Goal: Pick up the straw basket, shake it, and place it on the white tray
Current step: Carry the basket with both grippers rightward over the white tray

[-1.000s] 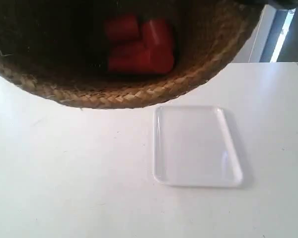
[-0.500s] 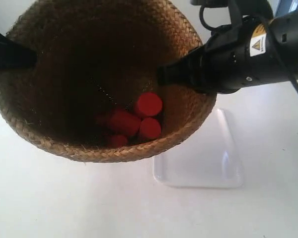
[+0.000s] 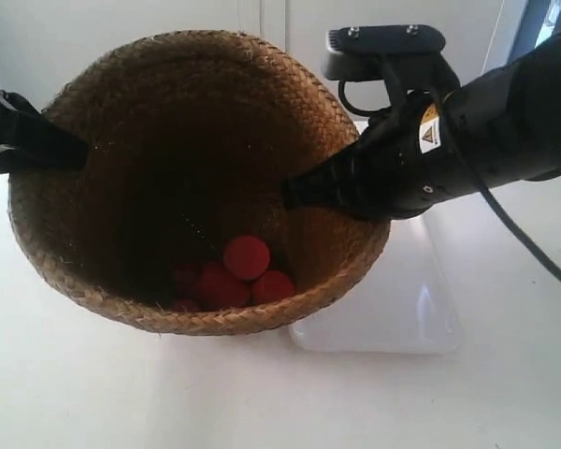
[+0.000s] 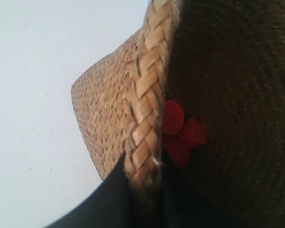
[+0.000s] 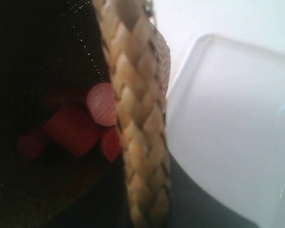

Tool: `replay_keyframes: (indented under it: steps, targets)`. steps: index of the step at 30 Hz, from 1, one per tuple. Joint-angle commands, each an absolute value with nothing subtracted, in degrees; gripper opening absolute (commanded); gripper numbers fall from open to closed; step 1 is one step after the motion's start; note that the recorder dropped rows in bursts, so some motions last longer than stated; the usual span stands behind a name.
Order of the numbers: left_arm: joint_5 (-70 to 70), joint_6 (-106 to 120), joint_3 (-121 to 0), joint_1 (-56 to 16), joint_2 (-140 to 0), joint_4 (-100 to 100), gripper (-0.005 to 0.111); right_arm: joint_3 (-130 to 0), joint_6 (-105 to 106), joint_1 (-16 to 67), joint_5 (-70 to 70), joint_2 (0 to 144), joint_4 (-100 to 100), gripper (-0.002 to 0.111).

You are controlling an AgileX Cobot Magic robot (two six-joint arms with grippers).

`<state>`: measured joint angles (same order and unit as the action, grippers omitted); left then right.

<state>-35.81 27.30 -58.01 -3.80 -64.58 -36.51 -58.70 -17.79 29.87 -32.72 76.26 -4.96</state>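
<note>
The straw basket [image 3: 122,187] hangs in the air, tilted so its dark inside faces the exterior camera. Several red cylinders [image 3: 236,276] lie in its bottom. The arm at the exterior view's left pinches the rim at one side, the black arm at the exterior view's right at the other. In the left wrist view my left gripper [image 4: 143,190] is shut on the braided rim [image 4: 147,90], one finger on each side of the wall. My right gripper [image 5: 149,204] is likewise shut on the rim [image 5: 133,95]. The white tray [image 3: 411,309] lies on the table, partly hidden behind the basket.
The white table [image 3: 75,393] spreads under and in front of the basket. A pale wall and a window strip [image 3: 542,23] stand behind. The right arm's black body [image 3: 467,131] hangs above the tray.
The basket has moved down and away from the exterior camera, from filling the top edge to fully in view. Both arms came into sight, and the red cylinders shifted inside.
</note>
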Motion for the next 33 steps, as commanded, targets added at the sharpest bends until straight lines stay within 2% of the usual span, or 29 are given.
replay_keyframes:
  steps: [1, 6, 8, 11, 14, 19, 33]
  targets:
    - [-35.12, 28.18, -58.57, -3.61, -64.33, -37.62, 0.000, -58.73, -16.37, 29.67, -33.09, 76.29, -7.07, 0.000]
    - [-43.90, 28.19, -67.51, -3.61, -60.47, -37.91, 0.000, -67.58, -9.69, 30.23, -41.40, 68.94, -3.16, 0.000]
    - [-44.82, 28.48, -71.20, -3.61, -57.04, -39.32, 0.000, -70.42, -9.00, 30.98, -39.60, 63.77, -0.50, 0.000]
    - [-39.52, 32.94, -62.85, -4.85, -57.93, -38.62, 0.000, -59.35, -9.00, 32.43, -27.38, 64.56, -0.64, 0.000]
    - [-37.78, 29.26, -55.53, -4.05, -60.17, -38.90, 0.000, -55.32, -12.24, 31.02, -29.69, 70.00, -0.79, 0.000]
    - [-32.75, 32.60, -55.10, -4.08, -57.48, -41.85, 0.000, -56.15, -11.79, 31.25, -26.91, 68.47, -1.13, 0.000]
    - [-32.61, 32.11, -54.15, -4.08, -57.60, -41.45, 0.000, -55.89, -11.79, 31.25, -28.54, 73.30, -0.99, 0.000]
